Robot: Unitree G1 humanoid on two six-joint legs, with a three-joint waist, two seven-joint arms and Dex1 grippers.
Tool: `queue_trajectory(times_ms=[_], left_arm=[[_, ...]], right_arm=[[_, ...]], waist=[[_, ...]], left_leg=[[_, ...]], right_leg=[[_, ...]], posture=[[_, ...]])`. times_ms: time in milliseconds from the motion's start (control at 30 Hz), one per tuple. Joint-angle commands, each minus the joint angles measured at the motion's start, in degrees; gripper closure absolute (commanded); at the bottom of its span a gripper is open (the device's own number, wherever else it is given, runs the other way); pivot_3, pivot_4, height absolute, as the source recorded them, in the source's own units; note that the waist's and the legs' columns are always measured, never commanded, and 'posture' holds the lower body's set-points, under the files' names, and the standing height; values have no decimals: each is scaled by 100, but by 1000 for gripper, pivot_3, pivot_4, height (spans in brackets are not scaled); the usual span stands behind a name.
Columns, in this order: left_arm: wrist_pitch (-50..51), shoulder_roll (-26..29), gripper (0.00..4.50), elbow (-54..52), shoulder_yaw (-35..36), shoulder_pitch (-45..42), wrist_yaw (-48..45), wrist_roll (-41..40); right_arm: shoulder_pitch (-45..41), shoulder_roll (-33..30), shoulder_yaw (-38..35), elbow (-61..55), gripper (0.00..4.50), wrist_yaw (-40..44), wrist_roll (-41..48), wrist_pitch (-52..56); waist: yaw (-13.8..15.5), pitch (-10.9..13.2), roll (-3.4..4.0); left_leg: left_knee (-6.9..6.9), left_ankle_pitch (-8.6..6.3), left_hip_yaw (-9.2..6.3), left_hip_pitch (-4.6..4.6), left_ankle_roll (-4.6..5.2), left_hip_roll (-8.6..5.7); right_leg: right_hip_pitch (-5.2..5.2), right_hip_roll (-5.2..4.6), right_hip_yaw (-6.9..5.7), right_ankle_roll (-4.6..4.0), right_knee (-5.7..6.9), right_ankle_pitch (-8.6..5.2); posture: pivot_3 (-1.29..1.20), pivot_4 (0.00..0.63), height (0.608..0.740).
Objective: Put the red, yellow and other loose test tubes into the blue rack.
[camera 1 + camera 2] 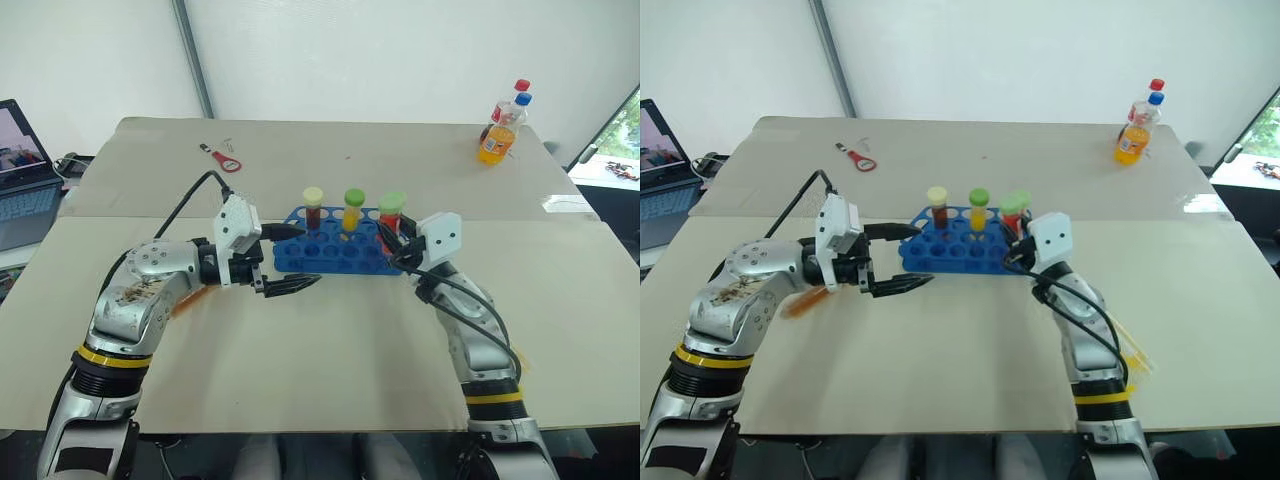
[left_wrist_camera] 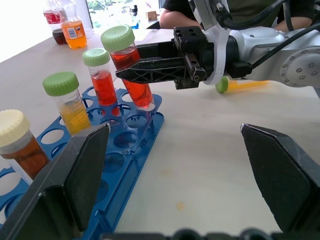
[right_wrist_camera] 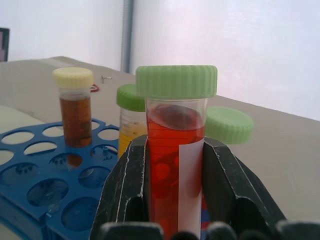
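From the head camera, the blue rack (image 1: 335, 243) sits mid-table with three capped tubes standing in its far row: the amber tube (image 1: 313, 208) with its cream cap, the yellow tube (image 1: 352, 210) and a red tube (image 1: 390, 212) beside it, both green-capped. The left gripper (image 1: 290, 258) lies just beside the rack's left end, fingers spread wide and empty; the right gripper (image 1: 397, 243) is at the rack's right end. An orange soda bottle (image 1: 501, 128) stands far back on the right. In the left wrist view, the right gripper's fingers (image 2: 155, 67) pinch a second red tube (image 2: 130, 65) — tilted, its tip over a hole at the rack's edge. The right wrist view shows that tube (image 3: 175, 145) clamped between both fingers — cap clear above them.
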Motion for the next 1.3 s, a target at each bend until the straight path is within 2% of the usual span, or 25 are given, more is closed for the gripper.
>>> queue_trajectory(times_ms=[33, 233, 300, 433, 533, 600, 733, 867, 933, 1067, 1133, 1300], left_arm=[[55, -28, 0, -186, 10, -149, 91, -23], [266, -141, 0, -278, -36, -213, 311, -44], [310, -159, 0, -297, -55, -219, 338, -42], [370, -201, 0, -318, -86, -234, 387, -39], [418, -260, 0, -343, -123, -244, 449, -30], [431, -274, 0, -371, -154, -241, 451, -23], [439, -149, 0, -494, -309, -207, 333, 39], [244, 89, 0, -670, -436, -99, -222, -58], [-134, 426, 0, -783, -677, 42, -822, 119], [-762, 776, 0, -795, -1011, 173, -1447, 416], [-972, 786, 0, -749, -1101, 158, -1608, 489], [-1099, 501, 0, -737, -1275, 16, -1681, 510]], right_arm=[[77, 92, -118, 77, 3493, -111, 162, 0], [306, 159, -160, -42, 3493, -127, 288, -45], [328, 130, -178, -95, 2449, -103, 339, -25], [375, -1, -220, -308, 1125, -37, 398, 162], [666, -371, -319, -971, 87, 78, 501, 743], [913, -661, -393, -1486, 87, 170, 623, 1170], [1609, -1683, -902, -3080, 87, 541, 1168, 2451], [1793, -2909, -1585, -4015, 87, 690, 1750, 4481], [1731, -3723, -1724, -4101, 87, 890, 1911, 5508], [1510, -4802, -1671, -3808, 87, 1179, 2209, 6904], [1421, -5255, -1476, -3592, 87, 1378, 2270, 7236], [1315, -5753, -918, -2937, 87, 1807, 2365, 7373]], waist=[[-1, 0, 0], [6, 0, 0], [3, 0, 0], [5, 0, 0], [19, 0, 0], [32, 1, 1], [53, 1, 1], [32, 1, 1], [9, 1, 1], [16, 2, 0], [25, 3, -1], [70, 3, -2]], left_leg=[[0, 0, 0, 0, 0, 0], [0, 0, -2, -2, 0, 0], [0, 0, -2, -2, 0, 0], [-4, 0, -3, -3, 0, 0], [-4, 0, -3, -5, 0, -1], [-4, 0, -7, -8, 1, -2], [-4, -2, -15, -17, 4, -8], [-2, -2, -19, -17, 4, -15], [-1, -2, -25, -8, 5, -17], [-6, -2, -30, -1, 6, -19], [-6, -1, -30, -6, 9, -22], [-3, -3, -40, -21, 16, -27]], right_leg=[[0, 0, 0, 0, 0, 0], [0, 0, -1, 0, -1, 0], [0, 0, 0, 0, -2, 0], [-2, 0, -1, 0, -2, 0], [-2, -1, -1, 1, -5, 0], [-2, -1, -1, 4, -6, -2], [-2, -2, 0, 10, -11, -6], [1, -4, 6, 13, -13, -9], [8, -1, 9, 12, -14, -9], [10, 1, 12, 6, -14, -15], [10, 0, 14, 7, -18, -16], [10, -1, 14, 15, -27, -20]], posture=[[0, 150, 740], [0, 150, 740], [0, 150, 740], [0, 150, 740], [0, 150, 740], [0, 150, 740], [0, 150, 740], [0, 150, 740], [0, 150, 740], [0, 150, 740], [0, 150, 740], [0, 150, 740]])
